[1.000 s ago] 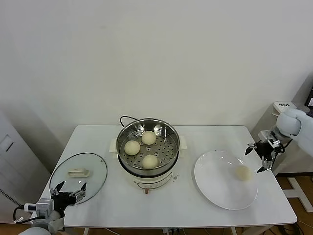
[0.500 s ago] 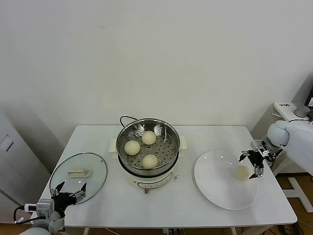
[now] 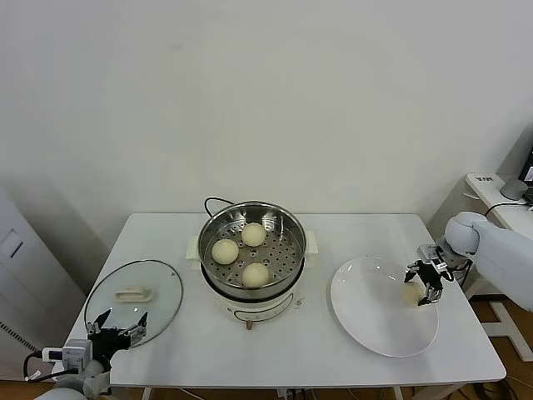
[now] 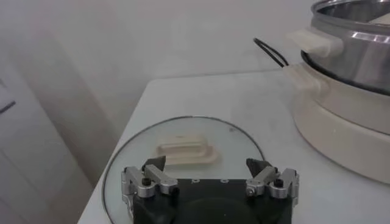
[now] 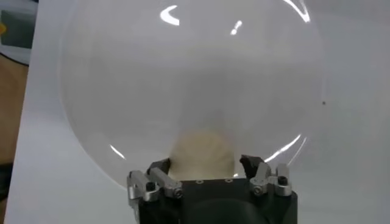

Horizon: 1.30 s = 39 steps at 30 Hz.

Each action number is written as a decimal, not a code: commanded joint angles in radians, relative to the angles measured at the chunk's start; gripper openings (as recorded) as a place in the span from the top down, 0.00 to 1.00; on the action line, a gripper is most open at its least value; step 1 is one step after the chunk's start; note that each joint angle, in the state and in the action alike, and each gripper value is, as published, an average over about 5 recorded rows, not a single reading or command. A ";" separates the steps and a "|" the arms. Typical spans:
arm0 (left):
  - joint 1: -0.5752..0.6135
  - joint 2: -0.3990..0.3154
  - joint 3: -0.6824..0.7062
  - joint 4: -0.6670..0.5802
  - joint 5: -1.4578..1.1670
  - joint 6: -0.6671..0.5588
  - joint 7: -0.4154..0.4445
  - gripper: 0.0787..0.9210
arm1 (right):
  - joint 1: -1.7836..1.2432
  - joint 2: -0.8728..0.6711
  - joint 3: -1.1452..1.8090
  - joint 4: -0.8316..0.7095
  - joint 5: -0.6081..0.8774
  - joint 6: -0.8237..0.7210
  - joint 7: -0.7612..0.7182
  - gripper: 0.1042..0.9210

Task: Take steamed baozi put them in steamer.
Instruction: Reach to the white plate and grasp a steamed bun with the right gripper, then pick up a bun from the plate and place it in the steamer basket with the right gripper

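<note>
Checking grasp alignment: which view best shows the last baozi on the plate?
The right wrist view: the baozi sits on the plate between the open right gripper fingers. The head view shows it small, partly hidden by the gripper. The left wrist view misses it.

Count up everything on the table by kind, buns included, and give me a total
Steamed baozi: 4, three in the steamer at, and one on the plate at
Steamer: 1
White plate: 1
Glass lid: 1
Total: 7
</note>
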 commanded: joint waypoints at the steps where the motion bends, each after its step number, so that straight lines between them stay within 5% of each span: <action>1: 0.000 0.000 -0.001 -0.001 0.000 0.000 -0.001 0.12 | -0.018 0.010 0.034 -0.006 -0.033 0.001 -0.010 0.42; 9: -0.001 -0.004 -0.003 -0.005 0.001 0.004 -0.004 0.12 | 0.099 -0.026 -0.086 0.076 0.044 -0.018 -0.041 0.60; 20: -0.007 -0.004 0.000 -0.006 0.001 0.006 -0.005 0.12 | 0.655 0.029 -0.556 0.271 0.548 -0.198 -0.029 0.61; 39: -0.013 -0.002 0.011 -0.005 0.006 0.007 -0.006 0.12 | 0.836 0.381 -0.722 0.285 1.006 -0.392 0.086 0.60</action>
